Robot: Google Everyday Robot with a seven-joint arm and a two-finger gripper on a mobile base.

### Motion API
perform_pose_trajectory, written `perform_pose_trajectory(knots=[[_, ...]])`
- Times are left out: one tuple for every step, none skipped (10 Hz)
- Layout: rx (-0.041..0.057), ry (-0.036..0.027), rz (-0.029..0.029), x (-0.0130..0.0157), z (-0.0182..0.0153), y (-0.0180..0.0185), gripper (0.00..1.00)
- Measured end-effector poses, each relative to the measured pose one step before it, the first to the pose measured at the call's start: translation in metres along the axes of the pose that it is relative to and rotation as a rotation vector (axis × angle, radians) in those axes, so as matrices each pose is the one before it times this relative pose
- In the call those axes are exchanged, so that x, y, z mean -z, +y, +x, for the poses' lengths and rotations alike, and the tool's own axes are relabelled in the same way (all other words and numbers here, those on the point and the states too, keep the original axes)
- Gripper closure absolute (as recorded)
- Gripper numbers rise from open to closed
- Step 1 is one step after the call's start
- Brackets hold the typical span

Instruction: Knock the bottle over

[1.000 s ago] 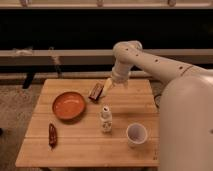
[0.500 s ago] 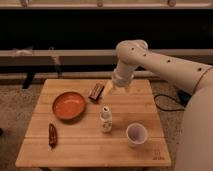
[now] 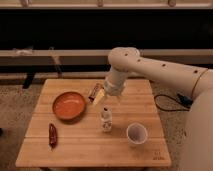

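Pincer (image 3: 100, 98) moved closer, seemingly just above upright bottle (image 3: 106, 120), half-hiding brown packet (image 3: 93, 90).

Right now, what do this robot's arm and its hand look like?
The arm is cream-white: thick smooth tubes with a rounded elbow joint, small dark dots along the upper segment and a thin orange ring near the shoulder. The gripper, pale yellowish, hangs over the table, behind the bottle.

The arm (image 3: 165, 72) consists of thick, rounded cream-white links with a bulbous elbow housing. Small dark dots run along the upper link. The pale yellowish gripper (image 3: 100, 98) sits at the arm's lower-left end, beneath a cylindrical wrist.
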Motion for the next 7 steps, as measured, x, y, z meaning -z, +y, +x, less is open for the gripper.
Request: perform_pose_trajectory(knots=[[0.01066,0.01073,-0.01081,-0.00249,0.00415,0.01369,0.2],[0.0102,0.00628,-0.01229,-0.00051,0.00098,0.01028,0.2],[0.01104,0.01168,-0.0096,0.00111,0.00179,0.00892,0.2],[0.01362,0.01077,-0.00924,0.00229,0.00148,0.00814,0.2],[0.01242,0.00777,-0.00859,0.00323,0.00048,0.00624,0.2],[0.01307,0.00832,-0.0132,0.00333,0.00019,0.00672,0.2],[0.01176,0.01081,-0.01597,0.00241,0.00076,0.00688,0.2]])
